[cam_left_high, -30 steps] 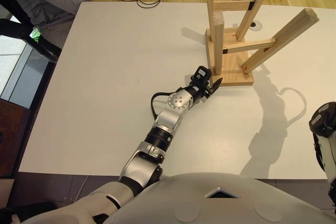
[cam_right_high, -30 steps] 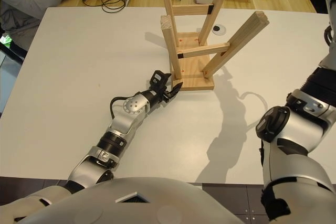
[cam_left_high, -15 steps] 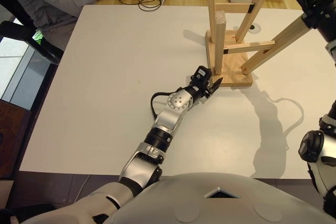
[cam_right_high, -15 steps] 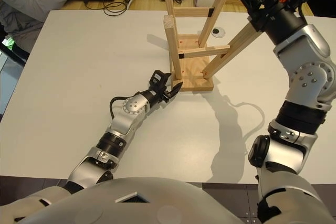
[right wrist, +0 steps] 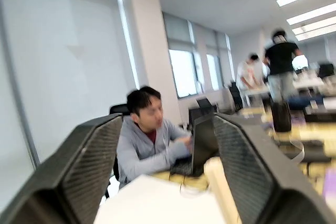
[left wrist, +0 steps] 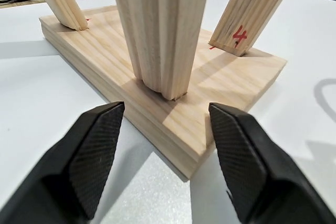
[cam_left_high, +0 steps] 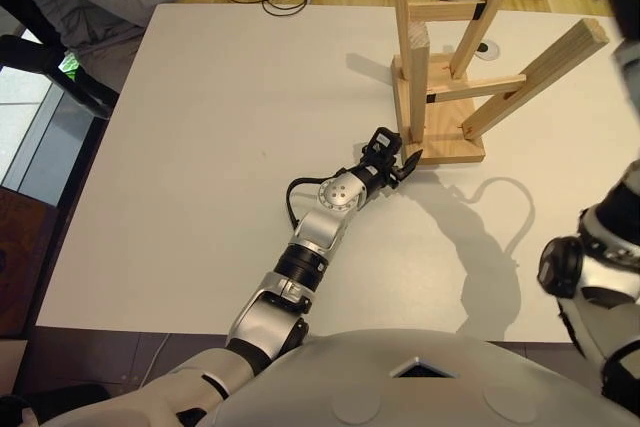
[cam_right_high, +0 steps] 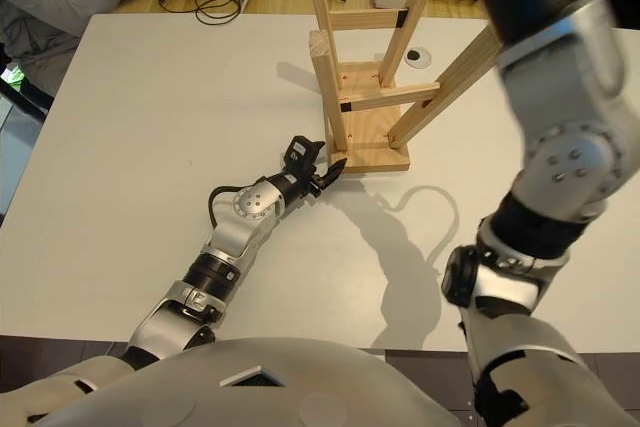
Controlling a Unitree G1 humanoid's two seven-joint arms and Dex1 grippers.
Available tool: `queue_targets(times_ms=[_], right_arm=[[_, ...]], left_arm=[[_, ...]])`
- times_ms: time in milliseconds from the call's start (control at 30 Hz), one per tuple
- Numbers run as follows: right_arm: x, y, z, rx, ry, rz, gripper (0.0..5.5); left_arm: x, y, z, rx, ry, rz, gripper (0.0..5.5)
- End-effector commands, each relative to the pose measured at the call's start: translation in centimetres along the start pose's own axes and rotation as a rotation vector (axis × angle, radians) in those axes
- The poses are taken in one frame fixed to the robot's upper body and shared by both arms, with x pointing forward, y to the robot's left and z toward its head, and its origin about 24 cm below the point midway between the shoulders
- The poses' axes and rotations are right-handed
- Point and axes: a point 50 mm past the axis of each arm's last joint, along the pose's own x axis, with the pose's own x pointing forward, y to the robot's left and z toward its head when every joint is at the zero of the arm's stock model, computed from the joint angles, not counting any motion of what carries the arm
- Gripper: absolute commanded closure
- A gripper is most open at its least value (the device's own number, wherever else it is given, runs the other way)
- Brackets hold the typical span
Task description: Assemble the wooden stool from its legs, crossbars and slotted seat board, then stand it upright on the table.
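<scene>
From my left eye, the stool (cam_left_high: 440,97) stands upside down at 1 o'clock on the table (cam_left_high: 220,147), its seat (cam_left_high: 450,149) flat down and its legs up. 1 leg (cam_left_high: 530,77) leans out toward 2 o'clock, and a crossbar (cam_left_high: 478,86) ties it to the others. My left gripper (cam_left_high: 405,160) lies at the seat's 7 o'clock corner. I judge the build done and the turn-over left to do. To do that well I should pinch the seat's edge firmly, take a leg high up with my other fingers, and roll slowly so that no leg pulls from its slot. From my right eye, my right arm (cam_right_high: 570,117) rises at 2 o'clock beside the leaning leg, but I cannot tell whether it touches the wood. My left wrist gives what the eyes cannot. My 2 pads (left wrist: 94,150) are spread wide to either side of the seat corner, with table showing between pad and board, so I grip nothing yet. The nearest leg (left wrist: 157,24) sits down in its slot. My right wrist looks out into the room. My right gripper (right wrist: 168,124) is spread wide with nothing between its fingers, and a pale blur low between them may be a leg end. Only the eyes show the whole stool and that lean.
</scene>
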Motion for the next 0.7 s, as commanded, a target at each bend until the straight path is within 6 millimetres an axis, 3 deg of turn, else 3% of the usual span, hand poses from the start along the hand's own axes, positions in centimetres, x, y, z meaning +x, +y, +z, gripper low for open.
queue_targets(times_ms=[33, 167, 233, 300, 367, 467, 700], right_arm=[[-1.8, -0.7, -5.4, 0.069, 0.142, -0.151, 2.97], [-4.3, -3.6, -12.3, 0.132, 0.444, -0.395, 3.8], [-5.6, -4.3, -14.2, 0.166, 0.578, -0.463, 4.27], [-6.0, -4.4, -14.7, 0.189, 0.626, -0.475, 4.55], [-5.2, -3.9, -14.0, 0.192, 0.568, -0.425, 5.0], [-3.2, -2.9, -11.1, 0.165, 0.362, -0.312, 5.46], [-0.9, -2.3, -6.9, 0.073, 0.15, -0.257, 5.46]], left_arm=[[0.3, -1.4, 0.0, -0.039, -0.006, -0.025, 2.53], [0.1, -1.5, -0.1, -0.04, -0.002, -0.028, 2.53], [0.1, -1.5, -0.1, -0.041, 0.0, -0.031, 2.53], [0.0, -1.5, -0.1, -0.042, 0.0, -0.029, 2.53], [0.1, -1.5, -0.1, -0.042, 0.0, -0.027, 2.53], [0.1, -1.5, -0.1, -0.044, -0.001, -0.025, 2.53], [0.3, -1.4, 0.0, -0.043, -0.006, -0.022, 2.53]])
